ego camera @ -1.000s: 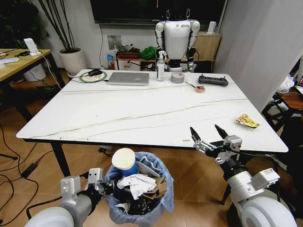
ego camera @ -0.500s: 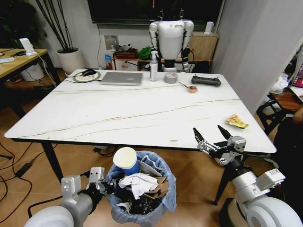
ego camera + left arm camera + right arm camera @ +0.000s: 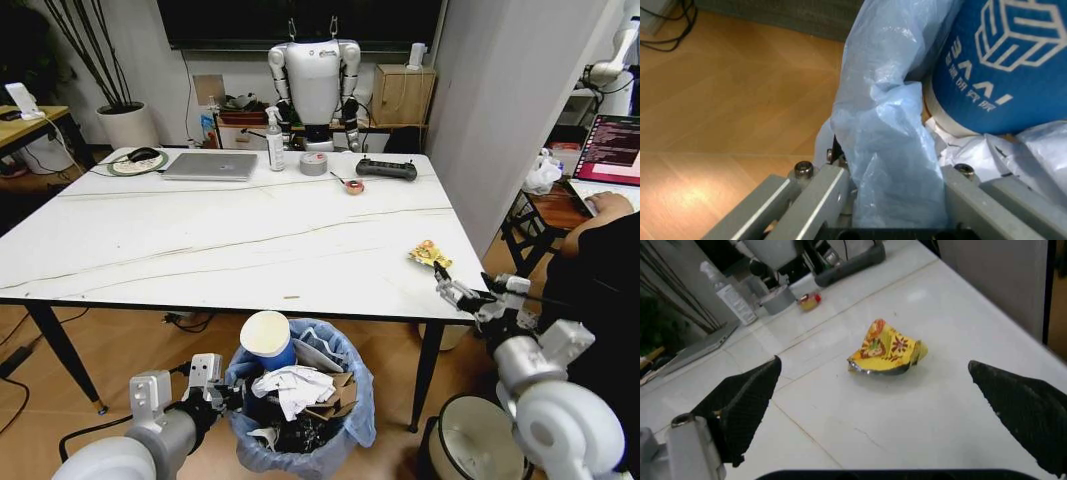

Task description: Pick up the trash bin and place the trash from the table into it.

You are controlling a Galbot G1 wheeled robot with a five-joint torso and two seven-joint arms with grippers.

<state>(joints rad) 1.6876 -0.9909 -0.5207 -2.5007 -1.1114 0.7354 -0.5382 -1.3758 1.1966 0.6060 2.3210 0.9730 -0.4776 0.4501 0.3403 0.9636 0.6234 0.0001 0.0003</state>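
Observation:
The trash bin, lined with a light-blue bag, hangs just below the table's front edge. In it lie a blue paper cup, crumpled white paper and torn cardboard. My left gripper is shut on the bin's bagged rim, with one finger outside it. A yellow snack wrapper lies near the white table's right front corner. My right gripper hovers open just short of the wrapper, its black fingers spread wider than it.
Along the table's far edge stand a laptop, spray bottle, grey tape roll, black controller and a small red item. A cream bucket sits on the floor under my right arm. A person's arm rests on a desk at the right.
The whole head view has swung to the right. My right gripper now sits much closer to the yellow wrapper. My left gripper keeps hold of the bin.

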